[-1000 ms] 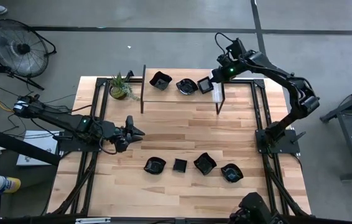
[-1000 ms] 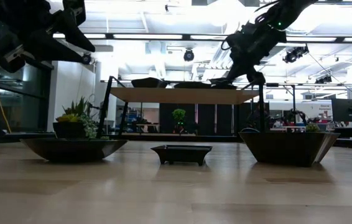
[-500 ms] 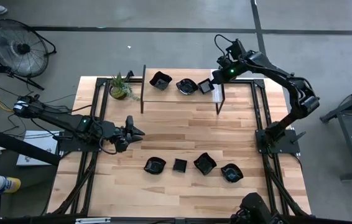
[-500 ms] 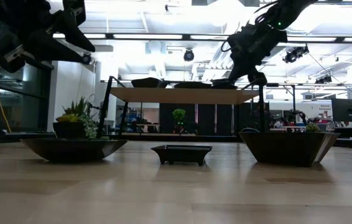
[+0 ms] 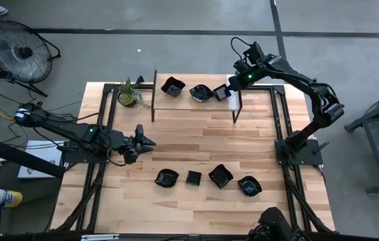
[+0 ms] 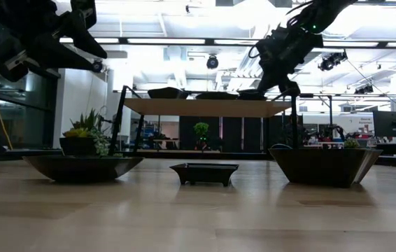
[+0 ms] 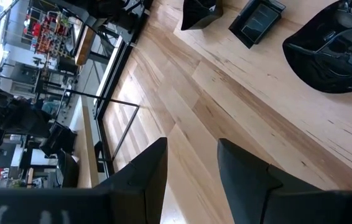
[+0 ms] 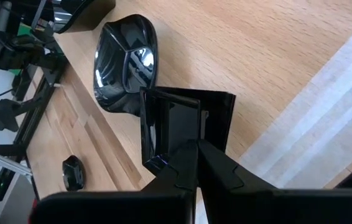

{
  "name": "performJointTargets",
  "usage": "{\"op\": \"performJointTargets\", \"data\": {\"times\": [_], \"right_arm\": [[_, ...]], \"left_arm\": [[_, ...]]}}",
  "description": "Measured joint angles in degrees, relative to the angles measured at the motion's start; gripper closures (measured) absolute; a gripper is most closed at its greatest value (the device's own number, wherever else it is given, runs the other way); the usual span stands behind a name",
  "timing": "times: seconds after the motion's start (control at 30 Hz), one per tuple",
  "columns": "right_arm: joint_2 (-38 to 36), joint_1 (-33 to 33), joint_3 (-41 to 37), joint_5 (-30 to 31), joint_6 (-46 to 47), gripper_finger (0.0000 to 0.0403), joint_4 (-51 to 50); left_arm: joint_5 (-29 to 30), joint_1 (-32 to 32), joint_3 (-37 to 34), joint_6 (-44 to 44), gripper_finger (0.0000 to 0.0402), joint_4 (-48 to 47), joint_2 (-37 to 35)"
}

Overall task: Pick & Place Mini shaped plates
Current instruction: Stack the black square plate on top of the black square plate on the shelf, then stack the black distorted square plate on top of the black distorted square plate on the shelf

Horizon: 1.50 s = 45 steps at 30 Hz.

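The right gripper [image 8: 196,144] pinched a square plate [image 8: 185,127] at the shelf's [image 5: 196,102] right end, setting it down. The left gripper [image 5: 147,142] waited spread.

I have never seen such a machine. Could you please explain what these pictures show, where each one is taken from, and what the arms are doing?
These are two robot arms at a wooden table, each ending in a two-finger gripper. One camera looks down from above, one sits at table height, and one rides on each wrist.

Four small black plates lie in a row on the table: a rounded one, a small square one, and two more. A raised shelf at the far edge carries more plates, and a potted plant stands beside it.

The right gripper is shut on the rim of a square plate at the shelf. The left gripper hangs open over the table, holding nothing.
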<state>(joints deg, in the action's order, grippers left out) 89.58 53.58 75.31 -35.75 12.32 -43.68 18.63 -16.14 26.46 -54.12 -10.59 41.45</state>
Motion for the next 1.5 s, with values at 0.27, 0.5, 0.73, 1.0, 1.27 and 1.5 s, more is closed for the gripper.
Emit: {"op": "performJointTargets", "data": {"times": [0.27, 0.5, 0.73, 1.0, 1.27, 1.5], "right_arm": [[0.0, 0.0, 0.0, 0.4, -0.4, 0.0325, 0.0], [0.0, 0.4, 0.9, 0.3, -1.1, 0.0287, -0.7], [-1.1, 1.6, 7.3, 0.7, -6.0, 0.0285, -7.2], [-7.7, -0.6, 9.6, 6.1, -12.1, 0.0285, -15.3], [-19.7, -10.3, -0.1, 15.3, -11.3, 0.0285, -15.4], [-31.9, -22.7, -16.4, 16.3, -6.4, 0.0285, -6.1]], "left_arm": [[0.0, 0.0, 0.0, 0.0, 0.0266, 0.0, 0.0], [0.0, 0.0, 0.0, 0.0, 0.0266, 0.0, 0.0], [0.0, 0.0, 0.0, 0.5, 0.0266, -0.3, 0.0], [0.0, 0.0, 0.0, 2.0, 0.0266, -0.5, 0.0], [0.0, 0.0, 0.0, 4.2, 0.0266, -1.8, 0.0], [-0.1, 0.0, 0.0, 5.4, 0.0266, -1.8, 0.0]]}}
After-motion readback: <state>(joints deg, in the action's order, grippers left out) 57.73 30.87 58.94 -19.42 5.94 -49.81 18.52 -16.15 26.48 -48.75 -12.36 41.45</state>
